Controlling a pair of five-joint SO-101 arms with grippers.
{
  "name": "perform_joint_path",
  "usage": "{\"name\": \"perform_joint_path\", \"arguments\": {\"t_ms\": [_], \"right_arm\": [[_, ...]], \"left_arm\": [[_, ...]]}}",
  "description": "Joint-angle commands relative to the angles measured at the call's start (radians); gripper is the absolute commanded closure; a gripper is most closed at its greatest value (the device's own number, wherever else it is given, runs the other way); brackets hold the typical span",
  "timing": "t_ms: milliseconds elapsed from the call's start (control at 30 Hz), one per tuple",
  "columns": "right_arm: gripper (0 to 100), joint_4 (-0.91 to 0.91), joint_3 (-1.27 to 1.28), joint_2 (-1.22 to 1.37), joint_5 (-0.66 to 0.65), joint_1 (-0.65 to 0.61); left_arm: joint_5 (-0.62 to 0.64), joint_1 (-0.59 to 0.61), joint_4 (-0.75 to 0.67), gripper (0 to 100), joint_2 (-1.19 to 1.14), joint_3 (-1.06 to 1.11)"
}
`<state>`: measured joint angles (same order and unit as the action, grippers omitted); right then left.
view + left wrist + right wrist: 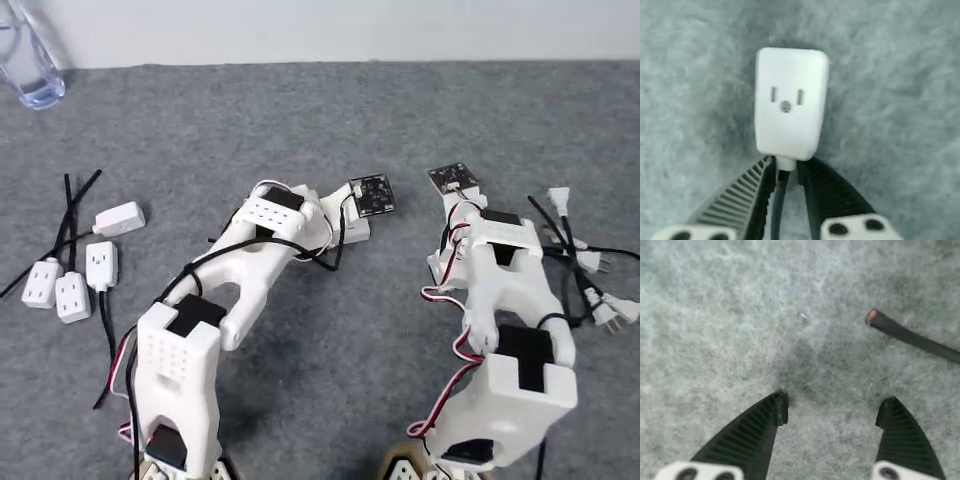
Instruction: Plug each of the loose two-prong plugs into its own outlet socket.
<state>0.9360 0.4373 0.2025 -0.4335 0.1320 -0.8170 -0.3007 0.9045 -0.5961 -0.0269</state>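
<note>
Fingers (752,187) of the left gripper (785,167) are drawn close together around the neck of a white socket (790,102), right where its dark cord (780,200) comes out. They seem to pinch the neck itself, though the contact is partly hidden. The socket lies flat on the grey carpet (900,100) straight ahead of the fingertips, with its two slots and round hole facing up and the cord running back between the fingers.

The right gripper (835,407) is spread wide and holds nothing, its two black fingers well apart over bare carpet. Ahead of it and off to one side lies the cut end of a black cable (910,335), clear of both fingertips.

From above, four loose white plugs (590,262) on black leads lie in a cluster on the outer side of the right arm, behind its gripper and close to the arm's body. Four spare sockets (100,263) lie well away on the left arm's outer side, apart from its gripper. A clear glass (30,70) stands far beyond them at the carpet's back corner.
</note>
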Motion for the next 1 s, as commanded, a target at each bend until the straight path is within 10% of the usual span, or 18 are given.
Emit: {"name": "perform_joint_path", "arguments": {"t_ms": [0, 667, 967], "right_arm": [[70.7, -0.015, -0.003, -0.035, 0.003, -0.019], [70.7, -0.024, -0.002, -0.035, 0.008, -0.019], [70.7, -0.021, 0.000, -0.035, 0.003, -0.018]], "left_arm": [[-0.011, 0.023, 0.078, 99, 0.083, -0.041], [-0.138, 0.020, 0.717, 99, 0.358, -0.001], [-0.137, 0.026, 0.557, 85, 0.361, 0.216]]}}
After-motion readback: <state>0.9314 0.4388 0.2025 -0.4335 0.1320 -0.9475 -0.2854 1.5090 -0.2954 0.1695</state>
